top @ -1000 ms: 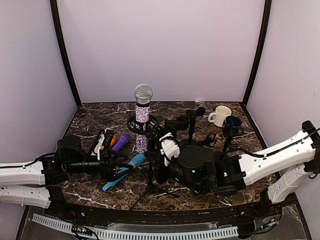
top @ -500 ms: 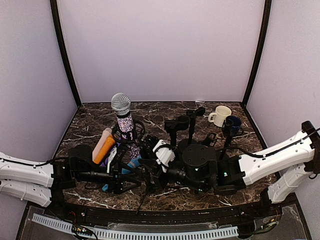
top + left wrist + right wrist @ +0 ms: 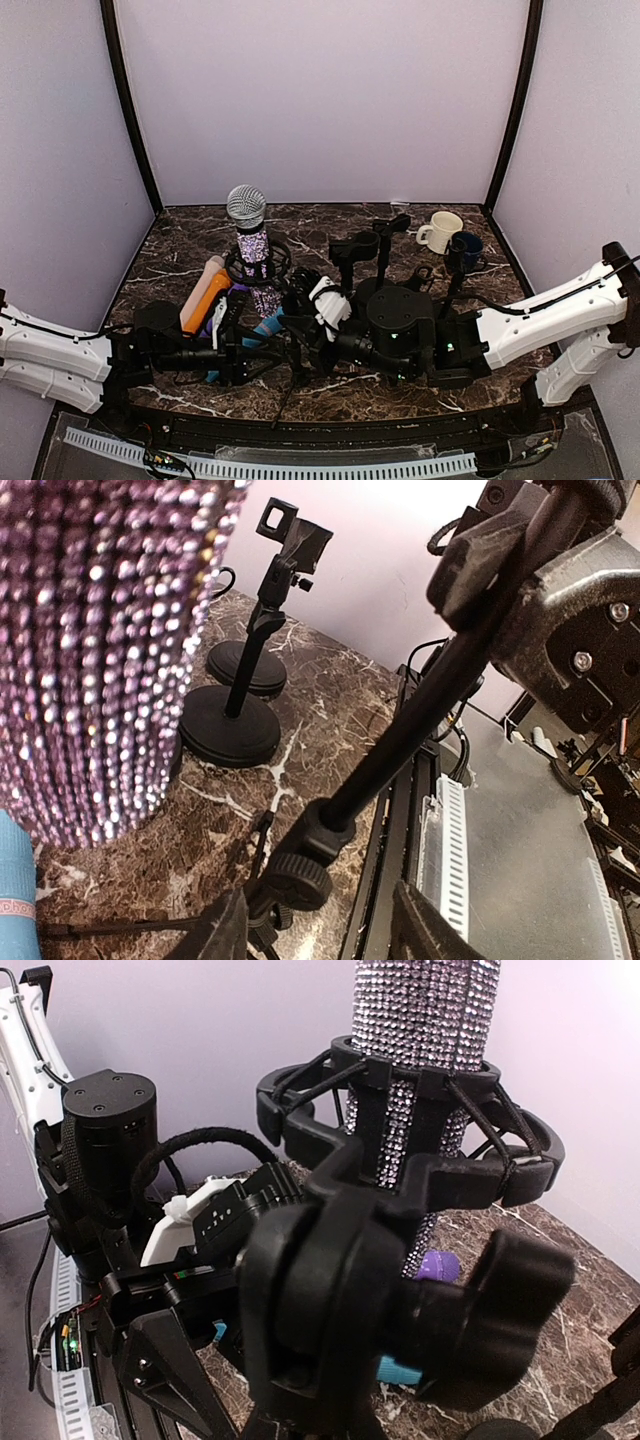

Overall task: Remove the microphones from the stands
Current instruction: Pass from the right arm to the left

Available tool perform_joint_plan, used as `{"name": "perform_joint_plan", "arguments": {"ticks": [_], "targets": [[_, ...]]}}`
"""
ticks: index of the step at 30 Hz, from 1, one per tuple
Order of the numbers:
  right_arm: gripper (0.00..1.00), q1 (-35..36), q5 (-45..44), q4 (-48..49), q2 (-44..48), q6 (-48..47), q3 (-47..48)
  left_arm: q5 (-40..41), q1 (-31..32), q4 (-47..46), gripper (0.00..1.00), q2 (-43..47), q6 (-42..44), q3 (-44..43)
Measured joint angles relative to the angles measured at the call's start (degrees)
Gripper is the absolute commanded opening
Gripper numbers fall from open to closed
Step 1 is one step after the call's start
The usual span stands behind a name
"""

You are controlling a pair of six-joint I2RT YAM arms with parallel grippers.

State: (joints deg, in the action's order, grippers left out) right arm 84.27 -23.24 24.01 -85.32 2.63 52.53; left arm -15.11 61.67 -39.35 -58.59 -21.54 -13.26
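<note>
The upright rhinestone microphone (image 3: 252,250) sits in the shock mount (image 3: 420,1175), above the left fingers (image 3: 225,935), which are apart around the stand pole (image 3: 400,730); the right fingers (image 3: 302,305) are together.

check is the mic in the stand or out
In: the mic passes down through the stand's ring, which encircles its glitter body.

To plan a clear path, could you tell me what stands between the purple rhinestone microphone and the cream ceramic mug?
The top view shows a black round-clip stand and a black angled-clip stand there, both empty.
</note>
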Motion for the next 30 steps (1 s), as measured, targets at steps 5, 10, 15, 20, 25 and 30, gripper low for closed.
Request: {"name": "perform_joint_plan", "arguments": {"ticks": [5,10,15,20,25,30], "targets": [[0.00,-0.02,0.04,0.22,0.00,0.33,-0.11,0.17,0.00,-2.78,0.48,-1.51,-0.33,0.04],[0.00,-0.07,0.09,0.98,0.00,0.66,-0.50,0.09,0.00,-5.64,0.43,-3.74,-1.29,0.07],[0.00,-0.07,0.11,1.40,0.00,0.70,-0.72,-0.04,0.00,-7.85,0.35,-5.88,-2.05,0.09],[0.00,-0.07,0.11,1.46,0.00,0.70,-0.72,0.57,0.00,-9.25,0.27,-6.54,-2.97,0.37],[0.00,-0.07,0.02,1.68,0.00,0.83,-0.85,1.01,-0.04,-10.10,0.20,-7.15,-4.20,0.55],[0.00,-0.13,0.02,1.77,0.00,0.87,-0.92,1.16,-0.04,-10.78,0.14,-7.41,-5.66,0.79]]}}
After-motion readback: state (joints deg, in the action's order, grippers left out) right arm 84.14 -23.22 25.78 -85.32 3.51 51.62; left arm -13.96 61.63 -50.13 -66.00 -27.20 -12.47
